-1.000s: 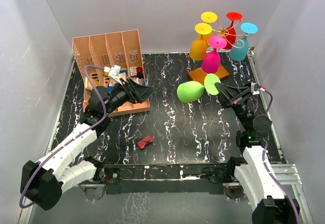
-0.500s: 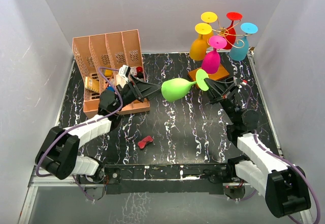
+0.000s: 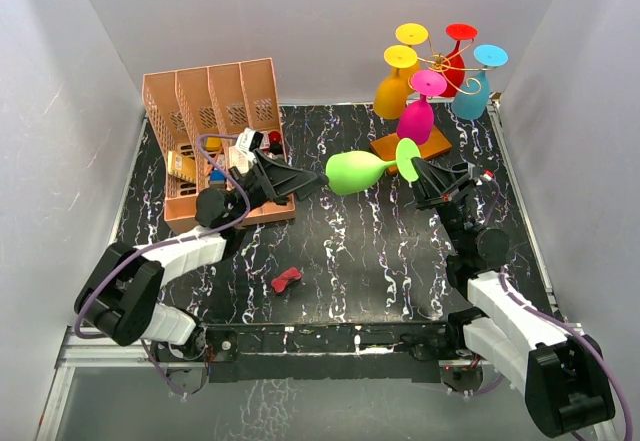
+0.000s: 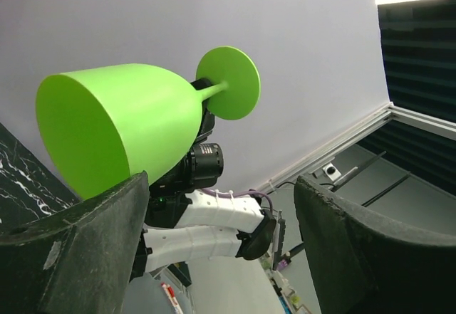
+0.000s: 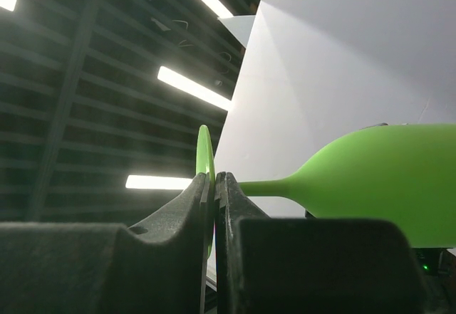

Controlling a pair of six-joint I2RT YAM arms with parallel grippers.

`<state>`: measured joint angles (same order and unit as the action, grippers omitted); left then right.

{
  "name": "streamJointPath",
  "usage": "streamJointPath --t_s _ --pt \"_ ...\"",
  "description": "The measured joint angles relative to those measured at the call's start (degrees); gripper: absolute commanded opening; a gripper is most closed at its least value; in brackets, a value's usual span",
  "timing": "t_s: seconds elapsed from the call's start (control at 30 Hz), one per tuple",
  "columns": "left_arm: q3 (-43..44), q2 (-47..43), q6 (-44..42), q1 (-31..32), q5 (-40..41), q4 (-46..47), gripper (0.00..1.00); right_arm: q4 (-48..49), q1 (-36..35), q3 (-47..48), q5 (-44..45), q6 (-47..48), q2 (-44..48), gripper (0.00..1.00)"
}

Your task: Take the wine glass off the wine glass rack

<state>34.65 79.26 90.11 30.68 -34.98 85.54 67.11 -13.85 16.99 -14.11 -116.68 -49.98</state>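
our right hand (image 3: 420, 173) is clamped on the flat foot of the green wine glass (image 3: 352, 171), holding it level above the tabletop (image 3: 380, 261) and clear of the wine glass rack (image 3: 440, 144). our left hand (image 3: 305, 179) faces the bowl, fingers spread wide, likely to receive it.
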Motion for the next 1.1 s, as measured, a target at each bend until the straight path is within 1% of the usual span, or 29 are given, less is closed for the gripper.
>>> streamJointPath --t_s 0.13,0.2,0.27,0.33,0.37,0.47,0.67,0.8,0.93,1.1 --pt "-0.13 1.22 0.59 0.59 0.09 0.26 0.80 -0.04 -0.04 0.00 0.66 0.24 0.15 0.08" --pt "-0.61 1.11 0.31 0.59 0.26 0.42 0.85 -0.35 -0.04 0.00 0.92 0.52 0.76 0.08" --pt "-1.29 0.20 -1.11 0.59 0.70 -1.68 0.89 -1.09 -0.04 0.00 1.11 0.74 1.95 0.08" --pt "-1.99 -1.77 -3.04 0.59 1.51 -5.53 0.90 -2.01 -0.04 0.02 1.11 1.05 3.43 0.08" --pt "-2.23 -2.60 -3.72 0.57 1.77 -6.93 0.89 -2.56 -0.09 0.04 1.07 1.18 4.07 0.08" --pt "-2.54 -3.87 -5.33 0.59 2.08 -8.90 0.80 -3.91 -0.24 0.48 0.52 1.46 4.48 0.08" --pt "-2.38 -1.51 -4.61 0.74 1.44 -7.50 0.79 -5.31 -0.68 1.62 -0.17 1.57 3.48 0.08" --pt "-2.38 -0.70 -3.85 1.18 1.29 -6.73 0.76 -5.97 -1.07 1.62 -0.39 1.79 2.99 0.07" --pt "-1.49 -0.39 -3.08 1.92 1.07 -5.62 0.66 -6.12 -1.29 1.62 -0.39 1.95 2.99 0.08" --pt "-0.02 1.75 -2.23 2.69 0.96 -3.78 0.50 -6.14 -1.53 1.60 -0.35 1.97 2.99 0.07"
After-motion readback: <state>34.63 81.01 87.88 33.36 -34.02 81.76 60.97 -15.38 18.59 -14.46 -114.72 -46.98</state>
